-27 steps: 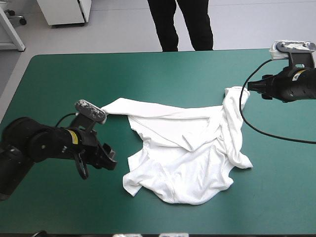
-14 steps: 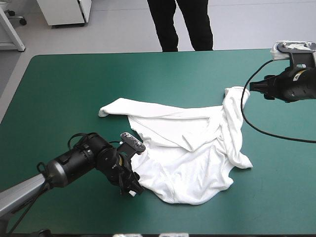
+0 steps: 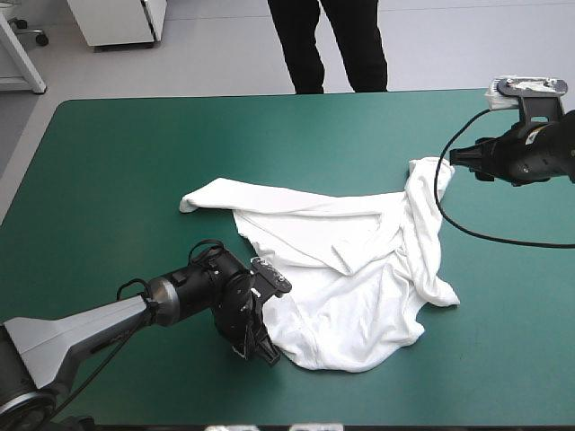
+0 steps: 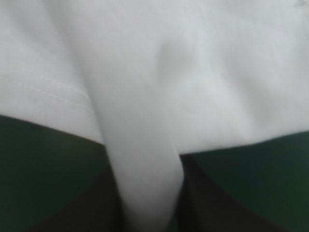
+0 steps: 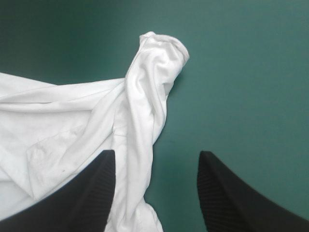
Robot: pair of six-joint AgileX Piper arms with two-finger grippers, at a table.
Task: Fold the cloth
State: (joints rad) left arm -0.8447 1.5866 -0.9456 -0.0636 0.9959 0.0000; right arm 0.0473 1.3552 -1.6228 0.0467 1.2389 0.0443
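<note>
**Left claw** (image 3: 259, 347): closing on the near-left hem of the white, short-sleeved fabric T-shirt (image 3: 359, 269). In the left wrist view a strip of white cloth runs down between the two broad black fingers (image 4: 82, 212), which are all but closed on it. The claw sits low over the teal-green tabletop (image 3: 135, 153). Whether it touches the cover cannot be told.

**T-shirt:** lies partly spread and wrinkled near the centre of the tabletop. All directions below are read in the high view, with 12 o'clock at the far edge.
- The long axis runs roughly 9 o'clock to 3 o'clock along the garment's far side.
- A narrow tip points to 9 o'clock, and a bunched tip at the far right points to 1 o'clock.
- The body extends toward 6 o'clock.
- From the left claw, the bulk of the cloth lies at 2 o'clock.

**Right claw** (image 5: 157, 153): released, with the fingers well apart and gripping nothing. The bunched tip lies just ahead of it, offset toward one finger, and a fold of cloth passes close beside that finger. In the high view this tip is at 9 o'clock from the claw, very near.

**Governing relation:** the left claw is closing on the near-left corner, and the right claw is the nearer one to the far-right tip. The two points are diagonally opposed across the garment. As a judgement, the next move calls for the right claw to secure that tip, so the cloth can be drawn flat before any fold.
</note>
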